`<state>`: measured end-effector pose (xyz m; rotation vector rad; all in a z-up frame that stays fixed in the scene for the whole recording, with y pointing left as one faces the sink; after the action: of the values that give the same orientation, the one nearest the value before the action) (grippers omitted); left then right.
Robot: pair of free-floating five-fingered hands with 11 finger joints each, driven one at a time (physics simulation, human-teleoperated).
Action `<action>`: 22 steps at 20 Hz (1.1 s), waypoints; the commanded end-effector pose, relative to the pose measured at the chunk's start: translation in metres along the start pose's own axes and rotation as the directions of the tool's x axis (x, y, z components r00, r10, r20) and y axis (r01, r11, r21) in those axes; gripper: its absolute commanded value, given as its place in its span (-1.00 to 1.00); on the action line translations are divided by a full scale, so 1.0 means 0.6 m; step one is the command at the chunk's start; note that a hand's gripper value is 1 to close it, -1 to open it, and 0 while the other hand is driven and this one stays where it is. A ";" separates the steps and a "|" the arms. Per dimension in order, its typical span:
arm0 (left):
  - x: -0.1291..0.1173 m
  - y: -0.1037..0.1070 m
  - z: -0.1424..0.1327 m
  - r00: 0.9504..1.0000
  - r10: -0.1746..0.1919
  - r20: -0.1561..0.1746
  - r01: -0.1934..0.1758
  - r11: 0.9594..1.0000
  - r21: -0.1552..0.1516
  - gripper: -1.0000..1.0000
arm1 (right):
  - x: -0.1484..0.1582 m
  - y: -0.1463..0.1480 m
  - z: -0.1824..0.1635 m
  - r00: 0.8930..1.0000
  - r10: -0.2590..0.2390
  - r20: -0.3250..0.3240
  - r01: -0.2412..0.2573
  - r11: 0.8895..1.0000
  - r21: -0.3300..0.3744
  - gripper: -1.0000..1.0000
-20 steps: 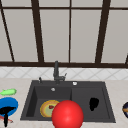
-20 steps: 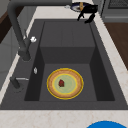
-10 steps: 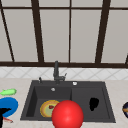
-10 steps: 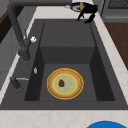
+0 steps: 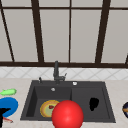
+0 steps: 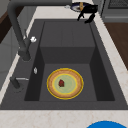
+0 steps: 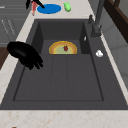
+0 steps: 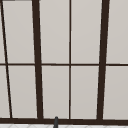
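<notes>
Front view: a light marbled desk [image 5: 117, 87] is seen below a tiled wall strip and a large window [image 5: 70, 32] with dark bars. A dark sink [image 5: 75, 86] is set into the desk, with a dark faucet [image 5: 56, 72] behind it. In the deeper left basin lies a yellow-rimmed plate [image 5: 47, 108] with a small red piece on it. A red ball [image 5: 67, 115] is shown in front of the sink's near rim, covering part of the plate. The right robot hand [image 5: 93, 103] is held over the shallow right half of the sink. The left robot hand [image 5: 3, 113] is seen at the lower left, just beside a blue plate [image 5: 10, 105]. A green object [image 5: 8, 91] lies behind that plate. A dark bowl [image 5: 125, 109] is cut off at the right edge.

Left side view: the yellow-rimmed plate [image 6: 65, 83] is shown whole on the basin floor. The right robot hand [image 6: 87, 11] is seen at the far end, near the dark bowl [image 6: 76, 6]. The blue plate's [image 6: 106, 124] rim appears at the bottom.

Right side view: the right robot hand [image 7: 25, 55] is seen close, above the sink's front rim, its fingers spread and loose, with nothing held. The left robot hand [image 7: 33, 3] is seen far off beside the blue plate [image 7: 49, 8], above a thin red object [image 7: 33, 10]; whether its fingers are spread or curled cannot be told. The green object [image 7: 67, 6] lies beyond.

Upper view: the window [image 8: 70, 62] panes and the faucet's [image 8: 56, 122] tip are shown.
</notes>
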<state>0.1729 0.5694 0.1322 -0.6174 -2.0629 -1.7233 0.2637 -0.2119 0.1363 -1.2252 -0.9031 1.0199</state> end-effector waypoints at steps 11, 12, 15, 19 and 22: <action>-0.057 -0.032 0.020 0.997 -0.083 -0.006 0.082 0.996 -0.037 1.00 | 0.000 0.000 0.000 1.000 0.000 0.000 0.000 1.000 0.000 0.00; -0.053 -0.025 0.019 0.994 -0.107 -0.002 0.107 0.993 -0.041 1.00 | 0.000 0.000 0.000 1.000 0.000 0.000 0.000 1.000 0.000 0.00; -0.055 -0.020 0.018 0.984 -0.177 -0.001 0.177 0.984 -0.023 1.00 | 0.000 0.000 0.000 1.000 0.000 0.000 0.000 1.000 0.000 0.00; -0.045 -0.011 0.015 0.974 -0.221 0.040 0.222 0.975 -0.018 1.00 | 0.000 0.000 0.000 1.000 0.000 0.000 0.000 1.000 0.000 0.00; -0.038 -0.006 0.008 0.969 -0.244 0.039 0.245 0.970 -0.009 1.00 | 0.000 0.000 0.000 1.000 0.000 0.000 0.000 1.000 0.000 0.00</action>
<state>0.1887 0.5685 0.1178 -0.4062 -2.2441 -1.8819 0.2637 -0.2119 0.1363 -1.2252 -0.9031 1.0199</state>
